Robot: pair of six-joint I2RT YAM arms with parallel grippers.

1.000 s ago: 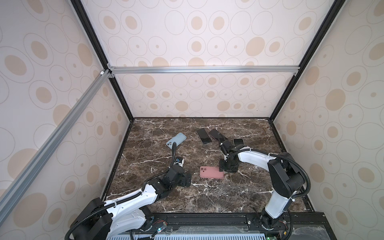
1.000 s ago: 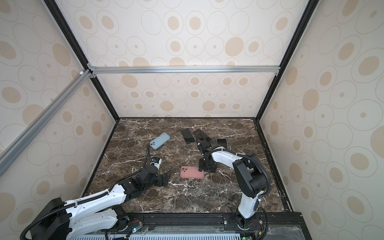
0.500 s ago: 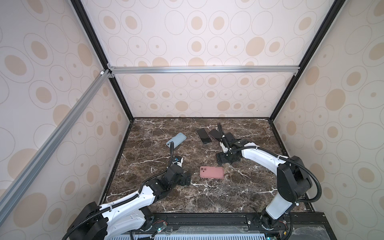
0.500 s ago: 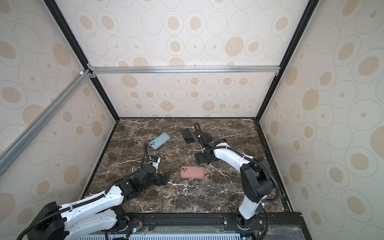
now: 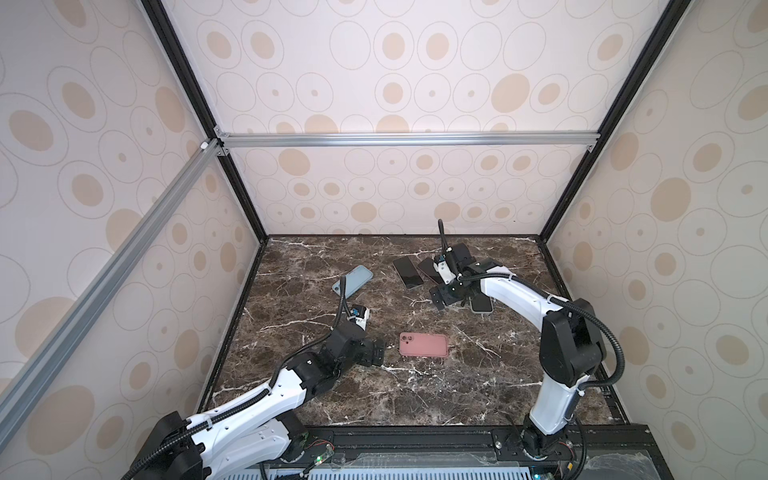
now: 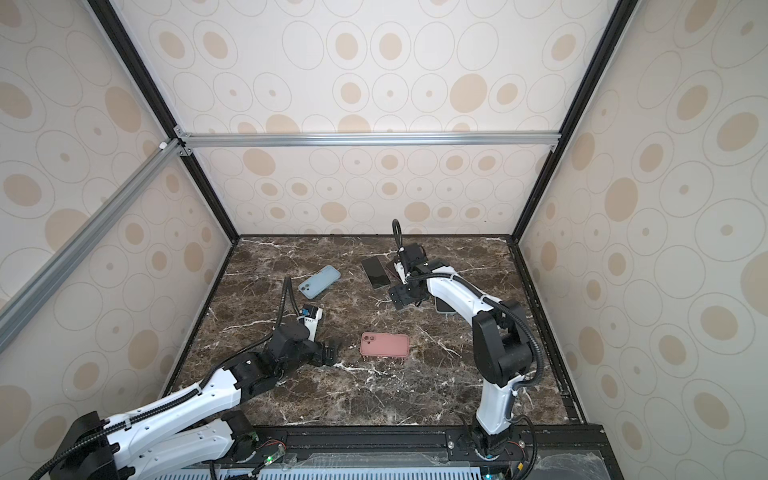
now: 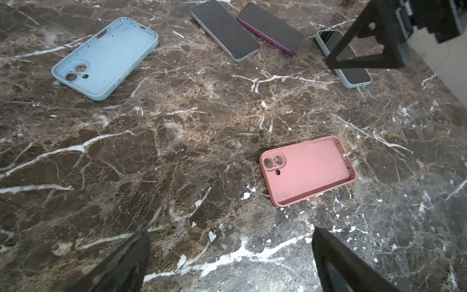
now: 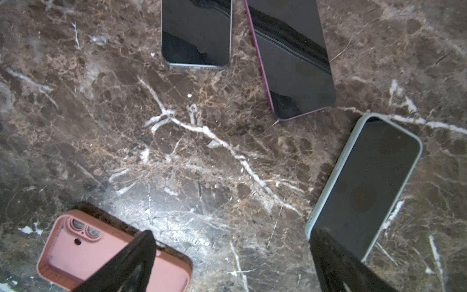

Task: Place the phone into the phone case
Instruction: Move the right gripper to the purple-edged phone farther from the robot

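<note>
Left jaws and right jaws both spread wide, gripping nothing. Right ones hovering just beside pale-edged phone point(image 8: 366, 182), screen-up on table point(image 5: 415, 399); looks like lining up a pick. Pink case point(image 5: 424, 344) cavity-up mid-table, well apart from phone, ready to receive.

grey phone point(image 8: 197, 32), purple phone point(image 8: 293, 63), pale-blue phone point(image 8: 374, 182), pink case point(image 8: 80, 255), blue case spread apart

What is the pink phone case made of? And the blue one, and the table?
Pink case: probably soft silicone or rubber. It is matte with no glare, has a rounded lip and shows a few smudges.
Blue case: likely the same. It is dull, with dusty specks inside.
Table: looks like polished brown marble with white veins and a slight sheen, though it could be a printed surface.
</note>
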